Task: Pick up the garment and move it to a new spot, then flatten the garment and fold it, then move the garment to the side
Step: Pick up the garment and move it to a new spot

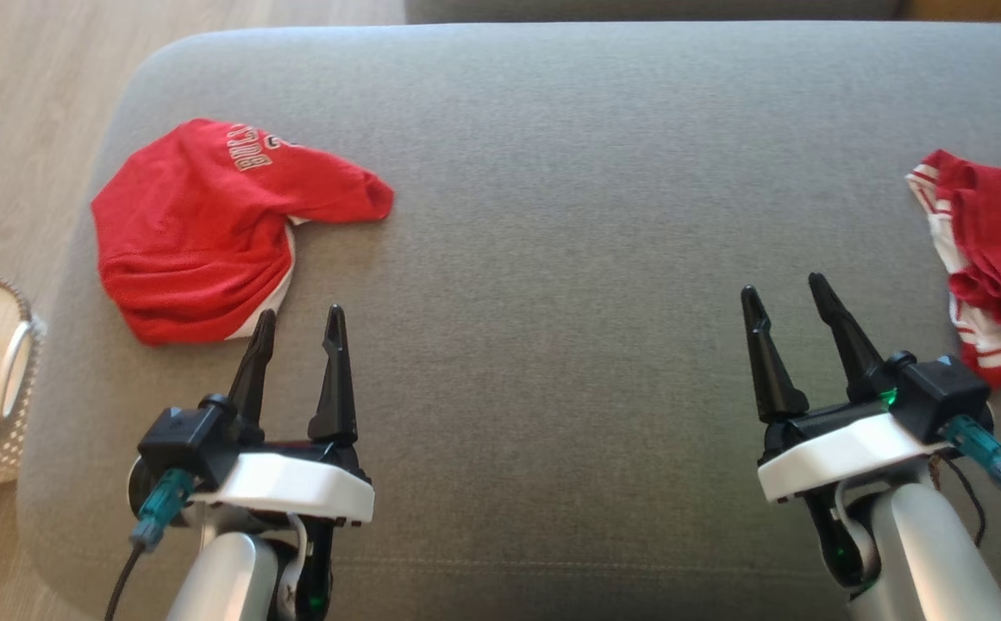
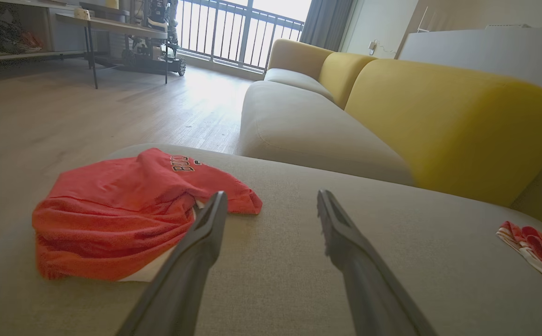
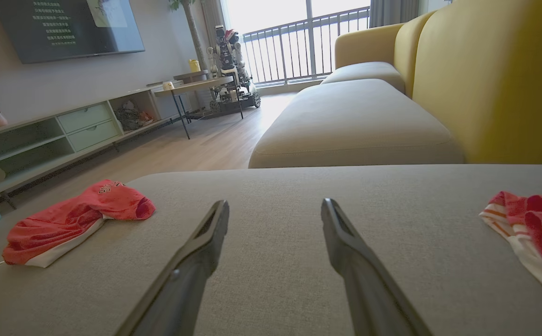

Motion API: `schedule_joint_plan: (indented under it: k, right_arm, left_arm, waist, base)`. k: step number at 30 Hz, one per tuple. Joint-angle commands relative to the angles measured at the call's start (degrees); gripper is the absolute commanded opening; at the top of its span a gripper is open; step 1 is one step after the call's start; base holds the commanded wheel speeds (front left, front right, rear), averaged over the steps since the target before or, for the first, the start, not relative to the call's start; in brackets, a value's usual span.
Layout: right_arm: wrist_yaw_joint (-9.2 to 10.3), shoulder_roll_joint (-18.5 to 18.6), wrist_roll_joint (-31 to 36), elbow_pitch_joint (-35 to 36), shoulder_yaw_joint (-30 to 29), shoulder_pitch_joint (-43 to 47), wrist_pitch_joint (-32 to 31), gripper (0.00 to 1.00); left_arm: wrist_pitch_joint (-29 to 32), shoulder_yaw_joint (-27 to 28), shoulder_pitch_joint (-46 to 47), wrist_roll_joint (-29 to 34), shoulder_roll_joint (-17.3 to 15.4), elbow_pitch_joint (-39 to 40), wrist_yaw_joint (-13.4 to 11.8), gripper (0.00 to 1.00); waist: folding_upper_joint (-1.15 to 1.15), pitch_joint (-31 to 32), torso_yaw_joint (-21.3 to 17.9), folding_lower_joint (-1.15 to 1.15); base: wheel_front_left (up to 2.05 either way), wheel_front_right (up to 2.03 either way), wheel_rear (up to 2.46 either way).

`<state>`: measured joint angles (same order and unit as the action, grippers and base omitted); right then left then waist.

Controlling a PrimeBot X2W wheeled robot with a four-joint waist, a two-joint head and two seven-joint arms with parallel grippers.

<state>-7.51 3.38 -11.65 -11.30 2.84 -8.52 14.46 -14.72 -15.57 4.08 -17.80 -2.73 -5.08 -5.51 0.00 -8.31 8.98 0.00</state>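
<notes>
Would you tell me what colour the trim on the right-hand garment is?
Its trim is white with red stripes, clearest in the head view.

My left gripper [image 1: 301, 313] sits at seven o'clock and my right gripper [image 1: 783, 285] at five o'clock, both with fingers spread and empty over the grey cushion [image 1: 552, 172]. A crumpled red shirt [image 1: 207, 224] with white lettering lies at ten o'clock, its near edge just beside my left fingertips. A red-and-white garment [image 1: 1000, 250] is bunched at three o'clock, and a woven basket [image 1: 21, 345] stands on the wood floor [image 1: 17, 103] at eight o'clock.
</notes>
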Motion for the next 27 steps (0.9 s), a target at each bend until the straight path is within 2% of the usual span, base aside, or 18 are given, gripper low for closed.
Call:
schedule_joint_plan:
  k: [1, 18, 27]
  right_arm:
    - [0.02, -0.50, 0.30, 2.11, 1.92, -0.77, 0.43, 1.00]
    - [0.02, -0.50, 0.44, 2.28, 5.47, -0.84, 0.01, 1.00]
    - [0.02, -0.50, -0.11, 1.57, 7.58, -0.61, 0.08, 1.00]
  left_arm:
    - [-0.28, 2.33, 2.31, -0.11, -0.15, 2.13, -0.02, 1.00]
    - [-0.28, 2.60, 1.39, -1.43, -0.15, 2.82, -0.57, 1.00]
    - [-0.28, 2.84, 0.39, -1.34, -0.15, 2.94, -0.75, 1.00]
  waist:
    - [0.00, -0.26, 1.26, 0.00]
    - [0.00, 0.77, 12.47, 0.00]
    - [0.00, 1.68, 15.21, 0.00]
  base:
    - [0.00, 0.00, 0.00]
    - [0.00, 0.00, 0.00]
    - [0.00, 0.00, 0.00]
